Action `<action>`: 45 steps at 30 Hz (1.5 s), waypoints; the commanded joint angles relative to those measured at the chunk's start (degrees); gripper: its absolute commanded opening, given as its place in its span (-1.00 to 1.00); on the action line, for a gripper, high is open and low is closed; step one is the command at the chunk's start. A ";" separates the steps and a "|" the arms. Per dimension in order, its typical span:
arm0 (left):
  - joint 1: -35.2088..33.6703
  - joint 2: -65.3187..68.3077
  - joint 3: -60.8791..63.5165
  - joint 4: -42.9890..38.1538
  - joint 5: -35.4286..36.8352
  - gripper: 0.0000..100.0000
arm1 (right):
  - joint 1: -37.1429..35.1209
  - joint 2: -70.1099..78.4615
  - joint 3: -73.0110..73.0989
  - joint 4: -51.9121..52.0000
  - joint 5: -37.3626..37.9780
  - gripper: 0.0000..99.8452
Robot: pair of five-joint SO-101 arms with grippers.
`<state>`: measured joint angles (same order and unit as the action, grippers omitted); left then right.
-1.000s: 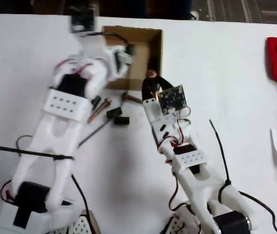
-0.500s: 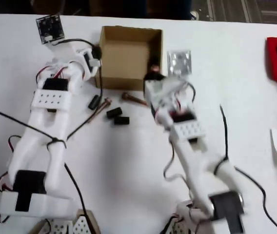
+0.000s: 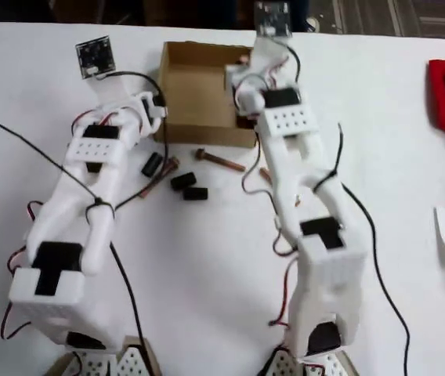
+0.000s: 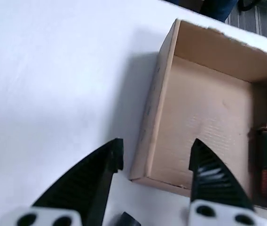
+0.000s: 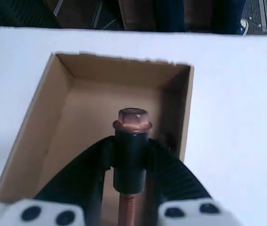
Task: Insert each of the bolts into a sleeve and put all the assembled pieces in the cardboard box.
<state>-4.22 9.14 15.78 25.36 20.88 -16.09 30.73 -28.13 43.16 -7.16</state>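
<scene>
Right claw (image 5: 130,143): clenched on sleeve (image 5: 129,165) with bolt (image 5: 132,118) through it, above box (image 5: 60,99) | left claw (image 4: 157,143): released, beside box corner | handling: probably light, stiff, slippery; grip sleeve mid-length | loose bolt (image 3: 218,160): just outside box | writing: none legible

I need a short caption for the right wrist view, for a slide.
Right gripper holds a sleeved bolt over the open cardboard box.
</scene>
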 commanded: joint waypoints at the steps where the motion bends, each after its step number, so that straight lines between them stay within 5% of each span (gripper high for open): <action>1: -0.35 -0.09 -3.21 -1.05 -0.18 -0.52 | 0.40 8.04 -21.98 4.62 0.26 -0.96; 12: -0.35 -0.09 -3.30 -1.05 -0.18 -0.52 | 0.04 32.92 -52.57 12.09 0.26 -0.96; 45: -0.35 -0.09 -3.30 -1.14 -0.18 -0.52 | -0.31 38.37 -52.40 16.66 0.26 -0.96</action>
<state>-4.13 9.41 15.52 25.36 20.88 -16.09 70.46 -77.01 59.69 -7.16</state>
